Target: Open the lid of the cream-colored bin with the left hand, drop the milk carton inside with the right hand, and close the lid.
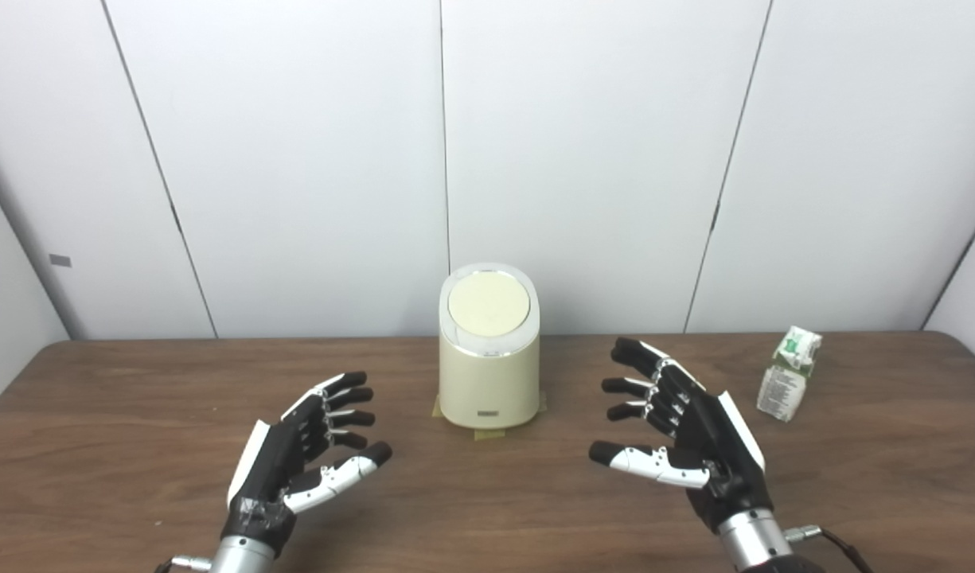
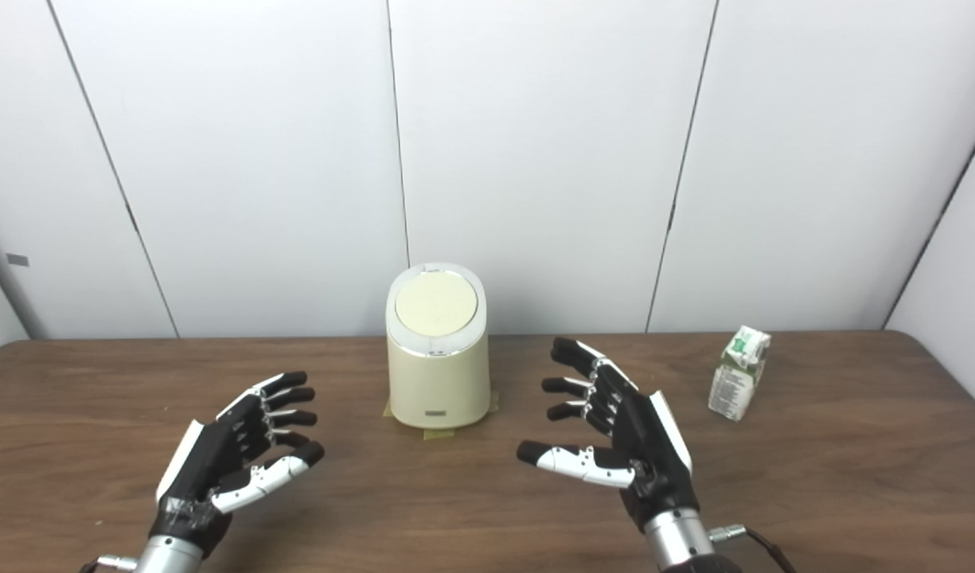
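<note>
Wood table (image 1: pixel 137 477), white panels behind. Both hands spread and holding nothing: bin (image 1: pixel 489 374), lid (image 1: pixel 488 306) down, sits between left hand (image 1: pixel 296 461) and right hand (image 1: pixel 686 438); carton (image 1: pixel 789 374) just right of the right hand.

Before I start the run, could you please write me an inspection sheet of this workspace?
Surface: dark brown wood-grain table, bare apart from the items below.
Job's things: cream-coloured oval plastic bin at centre rear, its round lid closed, standing on yellowish tape marks; small white-and-green milk carton upright at right rear, apart from the bin.
Clutter: nothing seen.
Hands: left hand open, left of the bin, holding nothing; right hand open, between bin and carton, touching neither.
Cables: a thin dark cable at the right wrist; a connector at the left wrist.
Surroundings: plain white wall panels behind the table.
</note>
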Tool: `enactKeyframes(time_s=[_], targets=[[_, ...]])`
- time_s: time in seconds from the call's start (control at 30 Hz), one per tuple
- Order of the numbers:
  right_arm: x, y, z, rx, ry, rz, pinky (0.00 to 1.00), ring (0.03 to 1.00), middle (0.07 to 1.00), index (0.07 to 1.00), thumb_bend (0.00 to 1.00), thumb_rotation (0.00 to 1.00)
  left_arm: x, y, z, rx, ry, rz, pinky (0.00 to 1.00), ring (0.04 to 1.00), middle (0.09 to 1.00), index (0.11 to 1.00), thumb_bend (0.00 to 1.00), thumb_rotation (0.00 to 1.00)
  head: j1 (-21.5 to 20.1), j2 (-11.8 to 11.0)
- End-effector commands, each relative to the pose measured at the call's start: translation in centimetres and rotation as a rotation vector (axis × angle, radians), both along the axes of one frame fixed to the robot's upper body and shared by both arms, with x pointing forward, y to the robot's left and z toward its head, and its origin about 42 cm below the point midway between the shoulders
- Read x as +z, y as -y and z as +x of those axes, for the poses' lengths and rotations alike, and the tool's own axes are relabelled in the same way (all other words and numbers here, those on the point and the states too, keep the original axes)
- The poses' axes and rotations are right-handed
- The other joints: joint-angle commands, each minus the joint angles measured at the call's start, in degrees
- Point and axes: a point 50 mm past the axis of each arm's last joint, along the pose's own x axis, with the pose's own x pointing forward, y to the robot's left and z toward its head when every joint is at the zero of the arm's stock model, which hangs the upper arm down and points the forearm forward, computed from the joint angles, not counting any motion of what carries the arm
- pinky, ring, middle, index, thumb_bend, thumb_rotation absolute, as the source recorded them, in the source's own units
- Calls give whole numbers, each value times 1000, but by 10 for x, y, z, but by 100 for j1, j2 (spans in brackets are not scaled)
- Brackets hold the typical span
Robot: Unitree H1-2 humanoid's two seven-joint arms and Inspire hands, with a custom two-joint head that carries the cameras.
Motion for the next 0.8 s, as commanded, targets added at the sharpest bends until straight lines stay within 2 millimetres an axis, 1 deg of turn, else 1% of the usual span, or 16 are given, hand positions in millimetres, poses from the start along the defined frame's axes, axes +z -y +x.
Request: enactKeyframes(time_s=[0.0, 0.17, 0.43, 0.5, 0.53, 0.57, 0.6, 0.67, 0.77], targets=[[18, -2, 5, 8, 82, 7, 579, 725, 835, 812, 765, 149, 17, 2, 8, -5, 78, 2, 603, 701, 784, 808, 757, 207, -4, 2], [18, -2, 5, 11, 82, 2, 585, 730, 836, 815, 761, 154, 16, 2, 8, -4, 77, 21, 602, 698, 783, 810, 754, 220, -4, 2], [17, -2, 6, 10, 81, 3, 579, 725, 831, 813, 760, 145, 14, 4, 8, 3, 70, -5, 609, 702, 779, 804, 755, 195, -7, -18], [16, -1, 8, 8, 80, -5, 570, 723, 830, 811, 762, 152, 15, 9, 8, 48, 74, -9, 613, 711, 782, 807, 755, 197, 38, -43], [16, -1, 8, 7, 80, -9, 566, 720, 828, 810, 763, 161, 15, 11, 8, 68, 74, -11, 629, 741, 803, 817, 760, 215, 41, -47], [16, -1, 9, 5, 80, -12, 565, 719, 828, 810, 763, 164, 17, 15, 9, 105, 78, -5, 635, 751, 810, 820, 762, 221, 53, -54], [15, 0, 9, 5, 79, -12, 568, 720, 827, 810, 763, 166, 19, 20, 9, 142, 84, 3, 666, 770, 821, 831, 774, 245, 58, -56], [14, 0, 11, 7, 75, -5, 573, 724, 829, 811, 762, 164, 25, 28, 13, 201, 99, 21, 770, 821, 852, 867, 797, 293, 78, -70], [13, 1, 12, 11, 70, 6, 583, 736, 835, 810, 765, 153, 40, 41, 26, 234, 113, 54, 913, 917, 915, 944, 862, 369, 116, -86]])
